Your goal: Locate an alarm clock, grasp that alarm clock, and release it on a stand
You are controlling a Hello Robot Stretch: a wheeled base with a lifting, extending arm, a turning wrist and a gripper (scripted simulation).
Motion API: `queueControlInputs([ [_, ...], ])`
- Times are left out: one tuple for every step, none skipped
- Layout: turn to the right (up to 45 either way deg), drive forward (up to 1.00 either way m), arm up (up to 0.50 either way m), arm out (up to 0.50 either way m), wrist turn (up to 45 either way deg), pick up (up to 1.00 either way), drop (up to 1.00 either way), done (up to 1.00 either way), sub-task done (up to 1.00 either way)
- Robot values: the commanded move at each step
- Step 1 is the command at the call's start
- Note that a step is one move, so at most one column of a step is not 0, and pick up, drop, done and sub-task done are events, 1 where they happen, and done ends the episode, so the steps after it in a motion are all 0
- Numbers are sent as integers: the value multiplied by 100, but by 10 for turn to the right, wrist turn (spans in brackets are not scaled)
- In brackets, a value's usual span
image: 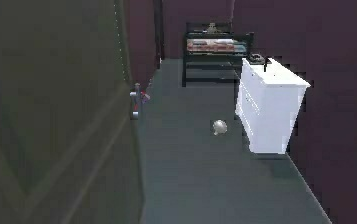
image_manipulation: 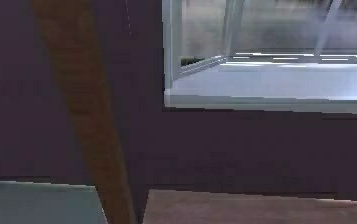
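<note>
Door [image: 56, 110] is crowding the forward view's left. White dresser [image: 271, 105] is carrying a small dark thing [image: 256, 60], possibly the alarm clock. Its place relative to the jaws, and their state: cannot tell. Driving in is risking clipping the door or the grey ball [image: 219, 127].

Dark purple walls [image: 331, 50], dark grey floor [image: 196, 175]. Dark door [image: 56, 110] on forward view's left. White dresser [image: 271, 110] along right wall, black-framed bed [image: 214, 52] at far end. Arm side view: window [image_manipulation: 276, 35], white sill [image_manipulation: 266, 88], brown door edge [image_manipulation: 91, 110].
</note>
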Motion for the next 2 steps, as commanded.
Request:
queueControlInputs([
  [0, 100, 0, 0, 0, 0, 0, 0, 0],
  [0, 25, 0, 0, 0, 0, 0, 0, 0],
])
